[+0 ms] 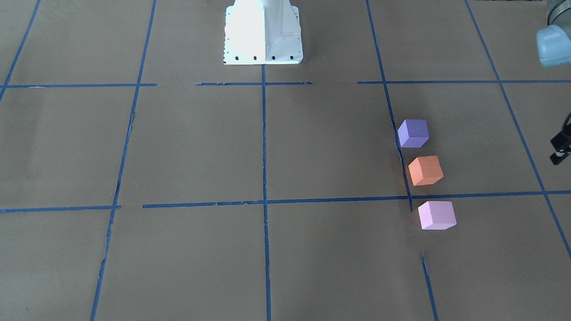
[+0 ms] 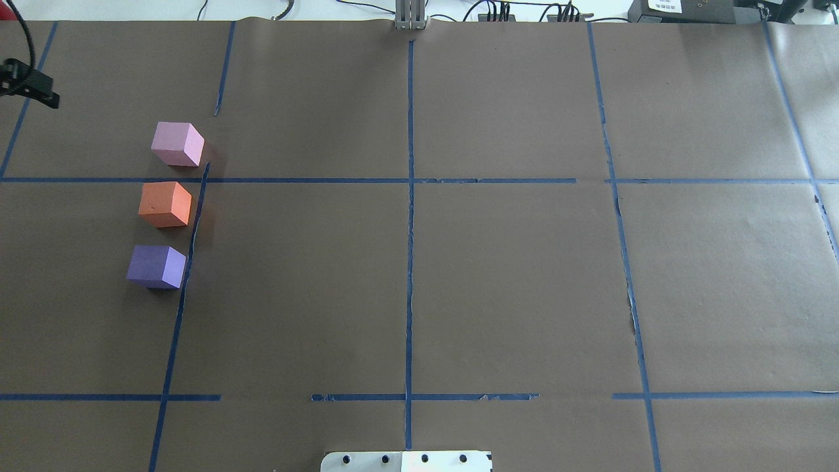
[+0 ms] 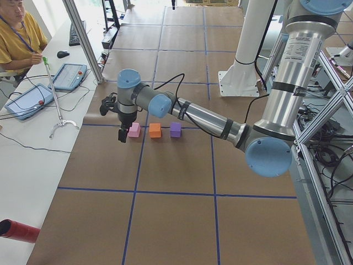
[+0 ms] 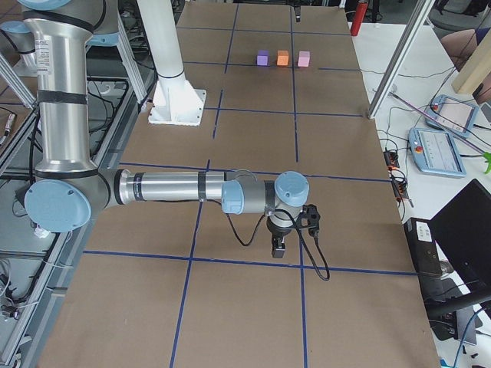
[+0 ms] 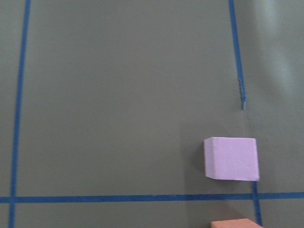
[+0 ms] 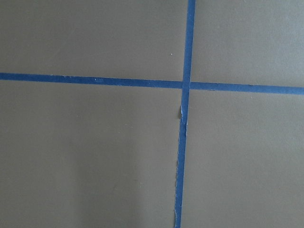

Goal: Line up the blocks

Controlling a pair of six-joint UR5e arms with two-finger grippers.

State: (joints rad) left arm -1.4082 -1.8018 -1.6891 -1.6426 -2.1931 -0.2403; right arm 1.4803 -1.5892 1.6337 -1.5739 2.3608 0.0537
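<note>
Three cubes stand in a straight row on the brown table, small gaps between them: dark purple (image 1: 413, 133), orange (image 1: 425, 170), light pink-lilac (image 1: 437, 215). In the overhead view they sit at the far left: pink (image 2: 177, 143), orange (image 2: 164, 204), purple (image 2: 156, 266). The left wrist view shows the pink cube (image 5: 232, 158) and the top edge of the orange one (image 5: 236, 223). My left gripper (image 2: 33, 85) hovers beyond the pink end of the row, holding nothing; it is wide open. My right gripper (image 4: 279, 247) hangs over bare table far from the cubes; its state is unclear.
The white robot pedestal (image 1: 263, 33) stands at the table's middle on the robot's side. Blue tape lines (image 6: 183, 85) form a grid on the brown paper. An operator (image 3: 16, 33) sits at a side bench with teach pendants (image 3: 69, 75).
</note>
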